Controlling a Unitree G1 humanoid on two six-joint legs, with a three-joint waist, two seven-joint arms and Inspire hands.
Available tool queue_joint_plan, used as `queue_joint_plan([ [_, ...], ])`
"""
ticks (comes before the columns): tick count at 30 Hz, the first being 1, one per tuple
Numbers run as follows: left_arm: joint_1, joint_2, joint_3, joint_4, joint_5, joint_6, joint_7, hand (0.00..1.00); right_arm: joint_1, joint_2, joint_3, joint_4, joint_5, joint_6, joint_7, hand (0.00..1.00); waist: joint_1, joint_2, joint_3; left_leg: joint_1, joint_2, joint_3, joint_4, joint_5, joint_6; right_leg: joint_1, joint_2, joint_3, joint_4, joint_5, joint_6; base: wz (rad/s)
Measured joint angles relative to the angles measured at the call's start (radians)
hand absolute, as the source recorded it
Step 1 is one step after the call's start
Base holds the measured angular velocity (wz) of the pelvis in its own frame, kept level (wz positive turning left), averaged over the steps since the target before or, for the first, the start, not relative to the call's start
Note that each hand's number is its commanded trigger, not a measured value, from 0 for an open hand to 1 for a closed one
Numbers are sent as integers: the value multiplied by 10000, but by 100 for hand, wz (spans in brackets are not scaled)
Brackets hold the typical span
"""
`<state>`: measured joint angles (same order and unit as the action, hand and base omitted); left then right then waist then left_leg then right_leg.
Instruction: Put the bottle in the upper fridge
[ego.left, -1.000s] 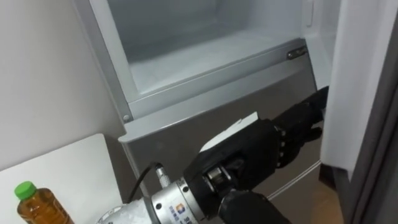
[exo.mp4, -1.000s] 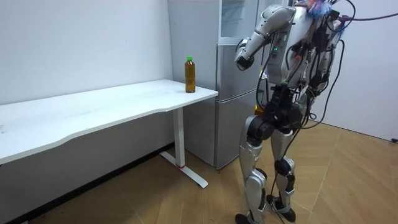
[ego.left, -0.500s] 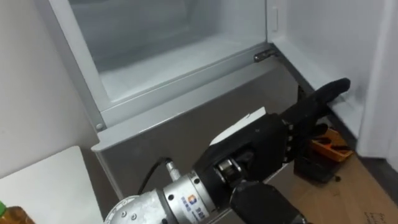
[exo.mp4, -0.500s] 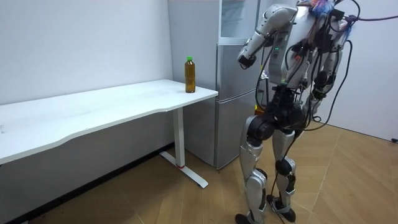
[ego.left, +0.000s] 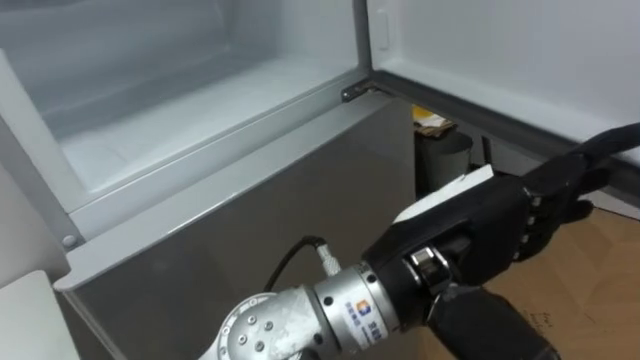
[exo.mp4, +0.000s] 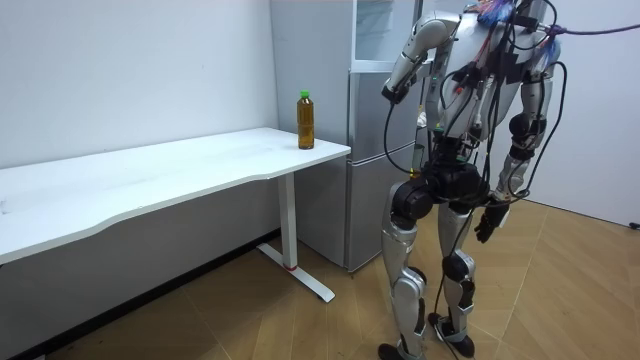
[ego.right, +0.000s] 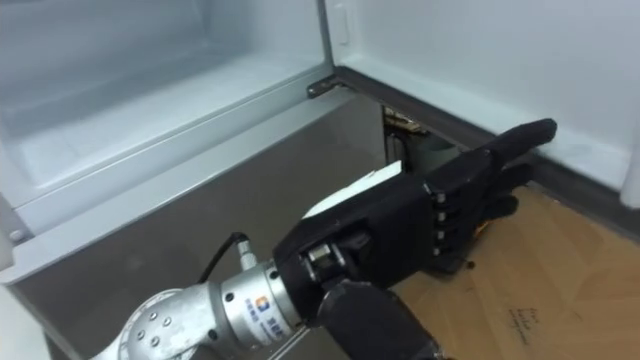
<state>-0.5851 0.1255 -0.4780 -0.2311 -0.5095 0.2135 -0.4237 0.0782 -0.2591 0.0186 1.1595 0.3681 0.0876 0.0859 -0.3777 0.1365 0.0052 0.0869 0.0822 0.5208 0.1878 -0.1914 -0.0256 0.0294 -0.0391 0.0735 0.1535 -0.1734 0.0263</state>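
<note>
The bottle (exo.mp4: 306, 120), amber with a green cap, stands upright on the white table (exo.mp4: 180, 165) near its fridge-side corner. I stand facing the grey fridge (exo.mp4: 372, 160). Its upper compartment (ego.left: 190, 110) is open, white inside, with nothing on its floor. My left hand (ego.left: 500, 225) is raised before the lower fridge door (ego.left: 230, 250), fingers straight and open, holding nothing; it also shows as the left hand (ego.right: 420, 225) and the left hand (exo.mp4: 390, 90). My right hand (exo.mp4: 487, 222) hangs at my side with relaxed fingers, holding nothing.
The open upper door (ego.left: 520, 60) stands to the right of the compartment. A dark object (ego.left: 440, 150) sits in the gap beside the fridge, above the wooden floor (ego.left: 600, 270). The table lies to my left.
The eye view has swung right, so the bottle and most of the table have left it. My right arm has swung round with my body. The left hand stays raised before the fridge.
</note>
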Motion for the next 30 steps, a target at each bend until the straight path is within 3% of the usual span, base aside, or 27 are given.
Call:
queue_joint_plan([
  [3,1,31,-370,80,4,86,-16,0,8,15,2,-17,-111,0,-9,0,-31,0,6,-38,74,112,1,-45,-74,-111,71,72,40,26,-43,-16],
  [14,0,83,-385,86,4,92,-1,0,2,118,3,21,-186,-3,-413,0,23,-84,67,-46,90,-45,-27,-70,-116,46,69,-251,-23,49,-70,9],
  [20,5,245,-385,-78,4,82,213,0,-55,187,265,91,251,-45,-636,0,430,-90,77,-233,77,-646,-71,-60,-127,69,54,-795,-34,47,-71,26],
  [22,14,497,-346,-520,113,84,411,0,-52,202,309,85,304,-40,-761,0,802,-89,76,-315,65,-855,-65,-52,-133,74,50,-946,-32,47,-71,19],
  [26,51,823,-113,-1189,131,83,491,0,-23,203,383,75,279,-42,-850,0,1218,-96,79,-439,47,-1185,-41,-48,-132,138,28,-1297,-37,46,-71,26],
  [28,497,996,422,-1634,159,83,538,0,-7,234,378,53,206,-69,-974,0,1374,-142,90,-419,-11,-1458,-42,-1,-135,327,-39,-1582,-44,-11,-76,28],
  [30,880,987,829,-2011,200,83,722,0,32,242,381,36,162,-67,-1017,0,1527,-177,104,-422,-76,-1669,-45,26,-117,350,-84,-1718,-43,-74,-62,30],
])
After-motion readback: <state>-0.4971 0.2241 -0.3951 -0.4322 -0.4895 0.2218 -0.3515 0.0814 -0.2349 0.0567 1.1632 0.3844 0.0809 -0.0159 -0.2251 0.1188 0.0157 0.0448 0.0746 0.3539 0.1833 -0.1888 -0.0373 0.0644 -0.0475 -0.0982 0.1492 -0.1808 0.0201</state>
